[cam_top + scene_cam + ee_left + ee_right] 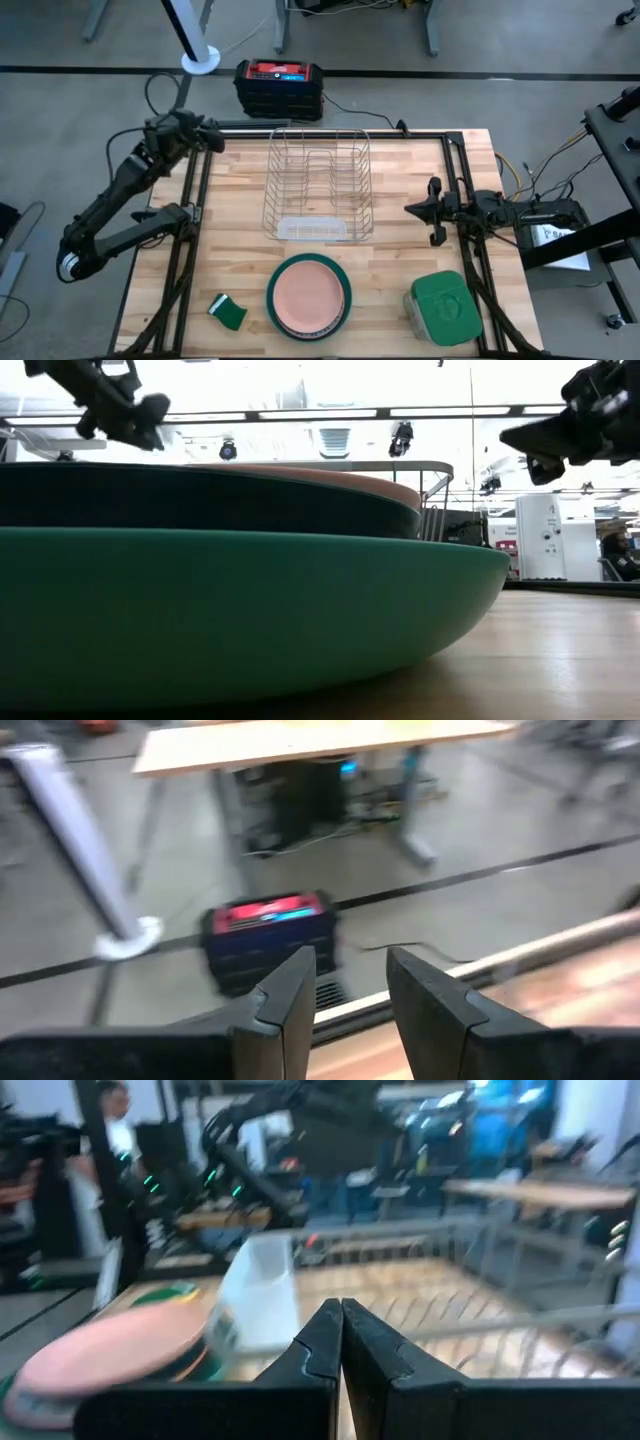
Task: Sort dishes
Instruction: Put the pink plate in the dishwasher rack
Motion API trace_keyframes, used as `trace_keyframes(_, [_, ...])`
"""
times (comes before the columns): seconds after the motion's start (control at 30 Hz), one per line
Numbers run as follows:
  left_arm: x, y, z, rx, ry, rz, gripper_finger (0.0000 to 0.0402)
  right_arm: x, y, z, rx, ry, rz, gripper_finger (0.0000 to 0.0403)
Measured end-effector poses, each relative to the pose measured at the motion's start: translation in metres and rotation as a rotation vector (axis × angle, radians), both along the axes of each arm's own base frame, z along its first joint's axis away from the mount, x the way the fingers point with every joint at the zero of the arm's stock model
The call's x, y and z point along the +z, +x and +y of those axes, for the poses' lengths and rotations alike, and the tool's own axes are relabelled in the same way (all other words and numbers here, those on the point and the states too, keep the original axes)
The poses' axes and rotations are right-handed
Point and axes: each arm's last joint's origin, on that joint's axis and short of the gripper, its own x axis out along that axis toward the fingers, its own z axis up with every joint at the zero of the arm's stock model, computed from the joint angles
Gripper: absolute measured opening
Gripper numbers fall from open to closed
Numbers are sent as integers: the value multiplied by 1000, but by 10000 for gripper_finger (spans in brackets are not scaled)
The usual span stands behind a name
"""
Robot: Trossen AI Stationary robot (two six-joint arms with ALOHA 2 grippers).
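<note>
A stack of plates (pixel 308 296) rests near the table's near edge, with the salmon-pink plate (pixel 306 292) on top. The dark teal plate's rim (pixel 343 300) shows under it. In the low view the bright teal-green plate (pixel 220 610) lies at the bottom on the wood, under the dark teal plate (pixel 180 500). The white ornamented plate's rim shows under the pink plate. My left gripper (pixel 214 139) hangs open over the table's far left corner, its fingers (pixel 292 995) apart. My right gripper (pixel 412 210) is shut and hovers right of the rack, above the table.
A wire dish rack (pixel 318 185) stands at the table's middle, toward the far edge. A small green sponge (pixel 228 312) lies left of the plates. A square green-lidded container (pixel 443 307) sits at the near right. A red and black box (pixel 279 86) stands on the floor beyond the table.
</note>
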Motion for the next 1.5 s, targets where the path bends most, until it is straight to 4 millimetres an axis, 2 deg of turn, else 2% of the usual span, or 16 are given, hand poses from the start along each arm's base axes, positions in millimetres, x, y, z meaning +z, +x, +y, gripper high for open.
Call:
trace_keyframes(0.07, [9, 1, -4, -100, -3, -29, 116, 4, 0, -1, -20, -21, -43, 0])
trace_keyframes(0.27, [42, 10, -17, -628, 108, -214, 116, 17, -3, -1, -26, -43, -177, 0])
trace_keyframes(0.4, [63, 7, -26, -749, 171, -303, 116, 28, -6, -1, -34, -60, -278, 0])
trace_keyframes(0.5, [71, 4, -34, -812, 158, -351, 116, 37, -8, -1, -32, -45, -296, 0])
trace_keyframes(0.6, [71, 1, -44, -928, 128, -400, 116, 49, -8, -1, -32, -46, -305, 0])
trace_keyframes(0.77, [63, -5, -57, -929, 93, -455, 116, 69, -3, -1, -39, -82, -286, 0])
trace_keyframes(1.03, [48, -28, -83, -935, 60, -580, 116, 101, 8, 0, -35, -73, -274, 0])
trace_keyframes(1.13, [42, -33, -89, -956, 68, -591, 116, 112, 11, 0, -20, -6, -285, 0])
trace_keyframes(1.27, [33, -31, -89, -1004, 64, -560, 116, 126, 14, 0, 4, 98, -307, 0])
trace_keyframes(1.5, [14, -19, -80, -1129, 60, -460, 116, 148, 16, 1, 0, 81, -340, 0])
